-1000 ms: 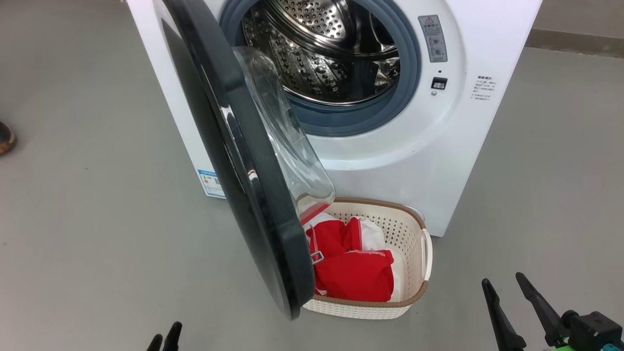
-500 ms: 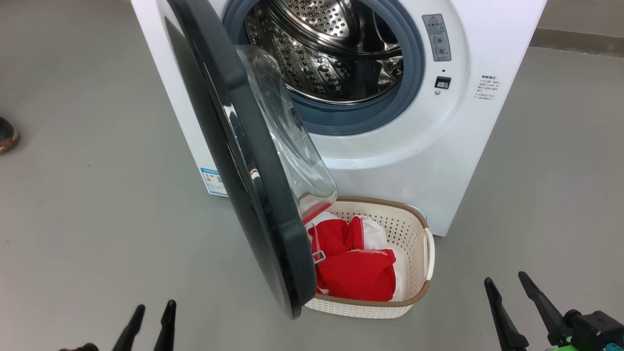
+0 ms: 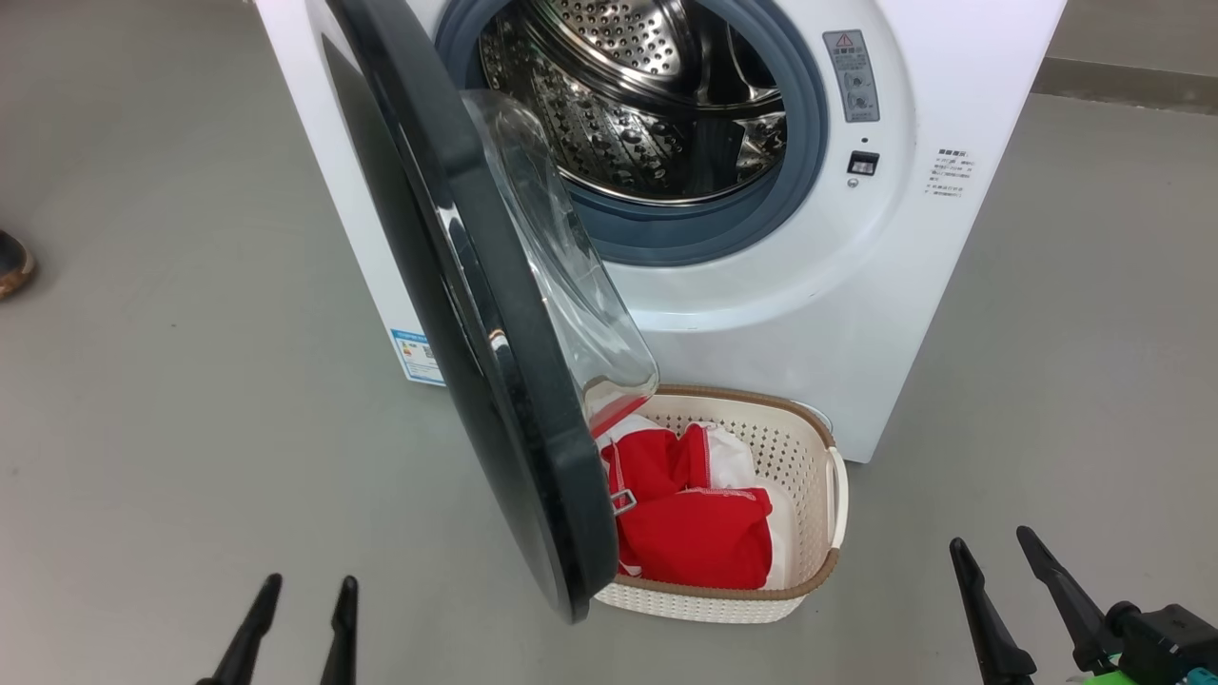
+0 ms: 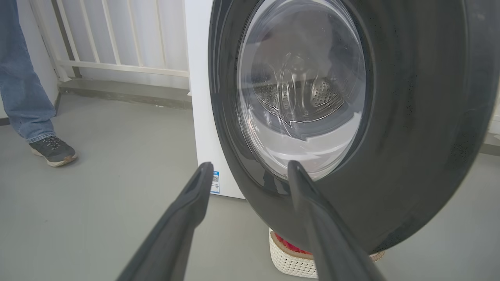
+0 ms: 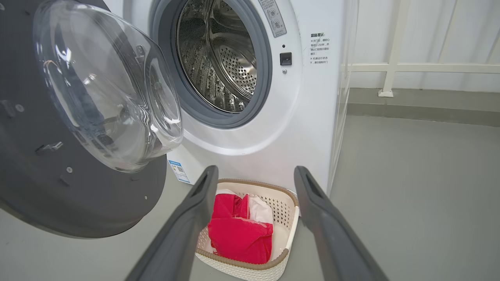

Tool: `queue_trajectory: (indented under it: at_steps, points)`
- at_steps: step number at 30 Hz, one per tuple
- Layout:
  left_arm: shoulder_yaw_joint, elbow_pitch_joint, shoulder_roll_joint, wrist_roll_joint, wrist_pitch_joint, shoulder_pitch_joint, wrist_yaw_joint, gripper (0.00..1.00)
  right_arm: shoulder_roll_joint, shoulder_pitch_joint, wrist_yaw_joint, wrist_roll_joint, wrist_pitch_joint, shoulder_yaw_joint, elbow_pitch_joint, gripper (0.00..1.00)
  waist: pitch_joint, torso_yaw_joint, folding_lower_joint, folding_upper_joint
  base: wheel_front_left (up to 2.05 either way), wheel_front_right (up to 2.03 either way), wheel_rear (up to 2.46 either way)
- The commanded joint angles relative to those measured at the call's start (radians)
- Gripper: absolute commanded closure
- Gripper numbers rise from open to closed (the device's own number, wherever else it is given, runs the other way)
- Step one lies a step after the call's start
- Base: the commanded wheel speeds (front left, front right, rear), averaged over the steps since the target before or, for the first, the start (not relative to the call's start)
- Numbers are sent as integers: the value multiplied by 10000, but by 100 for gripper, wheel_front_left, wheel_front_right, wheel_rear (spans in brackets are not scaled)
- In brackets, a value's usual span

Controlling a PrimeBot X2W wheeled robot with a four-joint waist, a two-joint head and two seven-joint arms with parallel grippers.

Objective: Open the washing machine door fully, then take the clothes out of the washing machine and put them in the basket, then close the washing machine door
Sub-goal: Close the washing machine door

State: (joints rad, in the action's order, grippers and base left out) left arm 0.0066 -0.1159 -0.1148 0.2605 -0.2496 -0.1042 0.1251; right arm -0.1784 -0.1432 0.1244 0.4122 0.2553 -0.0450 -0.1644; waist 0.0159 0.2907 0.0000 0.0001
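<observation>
The large round black-rimmed washing machine door (image 3: 504,381) stands ajar, its clear glass bowl overhanging the left end of the small cream perforated plastic basket (image 3: 799,461). From the right, the steel drum mouth (image 3: 657,105) of the white box-shaped washing machine (image 3: 809,314) lies unobstructed. Bare grey floor (image 3: 171,400) flanks the door.

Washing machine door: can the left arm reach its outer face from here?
Probably yes: the open left pincer points straight at the black rim of the washing machine door, with nothing between them.

On the front of the washing machine (image 3: 809,314): a grey sticker (image 3: 852,74) topped by a red warning triangle, Chinese print (image 3: 949,171) too small to read, and a blue label (image 3: 416,356) with a QR code.
</observation>
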Motion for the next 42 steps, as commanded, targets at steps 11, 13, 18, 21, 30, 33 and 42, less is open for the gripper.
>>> queue_trajectory:
  at_steps: [11, 13, 18, 21, 30, 33, 42]
  points:
    - [348, 9, 86, -218, -122, 92, 56, 0, -142, 195, 63, -136, 65, -84, 222, 0, -5, -41, 0, -1, 0, 0, 0]
    - [359, -6, 84, -215, -122, 110, 56, 0, -138, 196, 63, -138, 65, -78, 226, 0, -13, -41, 0, -1, 0, 0, 0]
    - [371, -36, 54, -188, -122, 151, 56, 0, -126, 185, 63, -140, 65, -85, 237, 0, -46, -37, 0, -1, 0, 0, 0]
    - [393, -66, 45, 135, -122, 212, 56, 11, -122, 183, 63, -134, 65, -97, 240, 0, -59, -28, 0, -1, 0, 0, 0]
    - [453, -117, -431, 2430, -122, 647, 56, 100, -102, 229, 63, -127, 65, -108, 223, 0, -51, -39, 0, -1, 0, 0, 0]
    - [518, -81, -731, 3684, -122, 885, 56, 100, -97, 242, 63, -126, 65, -107, 220, 0, -36, -55, 0, -1, 0, 0, 0]
    - [-43, 214, -2245, 7382, -122, 1594, 56, 100, -117, 263, 63, -119, 65, -126, 238, 0, 41, -132, 0, -1, 0, 0, 0]
